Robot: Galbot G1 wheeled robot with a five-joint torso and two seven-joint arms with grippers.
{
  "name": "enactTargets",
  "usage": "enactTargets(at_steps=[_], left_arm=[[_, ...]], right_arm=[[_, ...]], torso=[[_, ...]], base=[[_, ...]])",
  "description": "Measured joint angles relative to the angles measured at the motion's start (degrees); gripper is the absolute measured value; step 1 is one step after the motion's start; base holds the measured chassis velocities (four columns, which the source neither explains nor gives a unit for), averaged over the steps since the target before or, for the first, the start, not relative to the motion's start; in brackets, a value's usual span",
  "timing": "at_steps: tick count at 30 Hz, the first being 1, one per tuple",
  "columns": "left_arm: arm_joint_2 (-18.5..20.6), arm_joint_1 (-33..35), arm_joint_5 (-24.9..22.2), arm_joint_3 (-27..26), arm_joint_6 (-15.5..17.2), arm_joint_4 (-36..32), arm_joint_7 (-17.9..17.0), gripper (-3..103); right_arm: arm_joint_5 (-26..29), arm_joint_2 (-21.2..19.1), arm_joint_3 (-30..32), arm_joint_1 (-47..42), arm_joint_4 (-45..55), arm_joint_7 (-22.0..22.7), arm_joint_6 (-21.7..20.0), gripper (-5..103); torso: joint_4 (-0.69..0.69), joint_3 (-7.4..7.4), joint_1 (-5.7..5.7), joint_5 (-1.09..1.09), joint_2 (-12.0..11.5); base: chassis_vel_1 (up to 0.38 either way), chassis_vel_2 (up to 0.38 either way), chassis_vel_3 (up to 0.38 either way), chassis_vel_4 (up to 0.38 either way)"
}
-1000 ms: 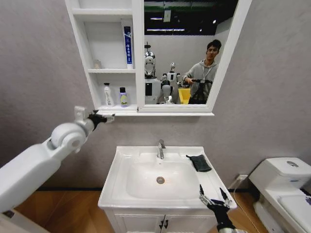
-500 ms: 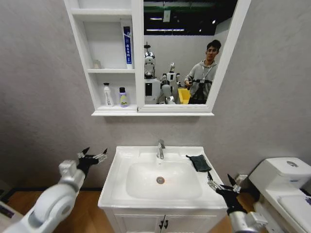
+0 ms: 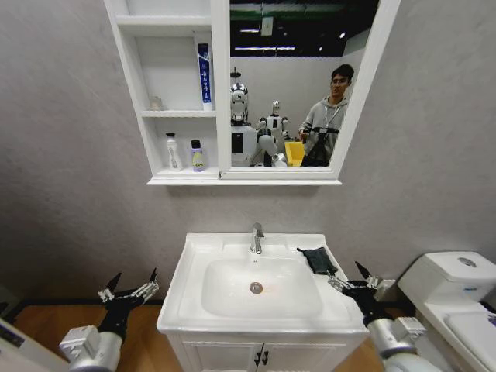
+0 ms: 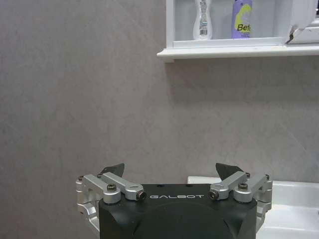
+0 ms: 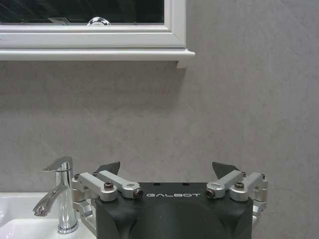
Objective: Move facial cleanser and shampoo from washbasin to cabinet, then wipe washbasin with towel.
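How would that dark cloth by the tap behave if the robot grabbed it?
The towel would likely sag, being soft folded fabric. It looks small and flat, so probably light. On the washbasin rim's glossy surface, it might slide when pushed.

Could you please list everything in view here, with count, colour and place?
washbasin: one, white, centre, on a floor vanity.
tap: one, chrome, at the washbasin's back rim.
towel: one, dark grey, folded, on the washbasin's right rim.
cabinet: one, white, on the wall above, with open shelves and a mirror.
bottles: two, white and purple-labelled, on the lowest shelf.
tube: one, blue and white, upright on the middle shelf.
toilet: one, white, far right.
left tool: open, low, left of the washbasin.
right tool: open, beside the washbasin's right edge, near the towel.
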Motion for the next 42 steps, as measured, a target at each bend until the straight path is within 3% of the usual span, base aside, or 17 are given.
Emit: enactTargets(at_steps=[7,9,12,24,27,29,30,32,33,36,37,39,42], left_arm=[[3.72,0.6,-4.05,-3.7,2.35,-0.02,4.73,100],[5.13,0.03,-7.11,-5.2,3.81,0.02,8.56,100],[5.66,-1.3,-7.58,-6.02,4.29,1.12,10.05,100],[4.89,-2.95,-6.01,-7.25,5.11,3.93,10.04,100],[4.89,-2.97,-6.01,-7.22,5.12,3.94,9.96,100],[4.9,-2.97,-6.01,-7.18,5.13,3.95,9.87,100],[4.9,-2.97,-6.01,-7.18,5.13,3.95,9.87,100],[4.9,-2.99,-6.0,-7.14,5.13,3.94,9.83,100],[4.9,-2.99,-6.0,-7.14,5.13,3.94,9.83,100],[4.91,-2.99,-6.0,-7.12,5.14,3.95,9.78,100],[4.91,-2.99,-6.0,-7.12,5.14,3.95,9.78,100],[4.92,-3.0,-6.0,-7.1,5.14,3.94,9.77,100],[4.91,-3.0,-6.0,-7.09,5.13,3.95,9.76,100]], right_arm=[[-0.85,1.04,0.02,-1.98,-0.26,-2.61,2.48,100],[-1.41,1.59,0.34,-2.74,-0.71,-3.01,4.14,100],[-1.6,1.75,0.62,-3.25,-0.99,-3.32,4.99,100],[-0.1,-0.81,2.22,-2.9,-2.9,-3.74,5.76,100],[2.3,-2.93,3.3,-1.39,-3.88,-2.9,3.05,100],[8.29,-6.2,4.19,3.44,-5.39,0.3,-4.87,100],[8.29,-6.2,4.19,3.44,-5.39,0.3,-4.87,100],[15.28,-9.58,2.94,11.44,-8.1,4.34,-13.26,100],[15.28,-9.58,2.94,11.44,-8.1,4.34,-13.26,100],[21.44,-11.56,0.09,19.42,-12.84,10.44,-21.63,100],[21.44,-11.56,0.09,19.42,-12.84,10.44,-21.63,100],[24.95,-12.46,-2.73,23.67,-16.85,13.74,-25.84,100],[26.08,-13.93,-6.45,27.56,-21.01,13.8,-27.8,100]], torso=[[0.0,0.0,0.0,0.0,0.0],[0.0,0.0,0.0,0.01,0.0],[0.0,0.0,0.0,0.01,-0.01],[0.01,0.0,0.0,0.01,-0.01],[-0.01,0.0,0.0,0.01,-0.01],[-0.01,0.0,0.0,0.01,-0.01],[-0.01,0.0,0.0,0.01,-0.01],[0.03,0.01,0.0,0.01,-0.01],[0.03,0.01,0.0,0.01,-0.01],[0.03,0.01,0.02,0.0,-0.01],[0.03,0.01,0.02,0.0,-0.01],[-0.02,0.01,0.02,0.03,-0.01],[0.0,0.01,0.01,0.01,-0.01]], base=[[0.0,0.0,0.0,0.0],[0.0,0.0,0.0,0.0],[0.0,0.0,0.0,0.0],[0.0,0.0,0.0,0.0],[0.0,0.0,0.0,0.0],[0.0,0.0,0.0,0.0],[0.0,0.0,0.0,0.0],[0.0,0.0,0.0,0.0],[0.0,0.0,0.0,0.0],[0.0,0.0,0.0,0.0],[0.0,0.0,0.0,0.0],[0.0,0.0,0.0,0.0],[0.0,0.0,0.0,0.0]])
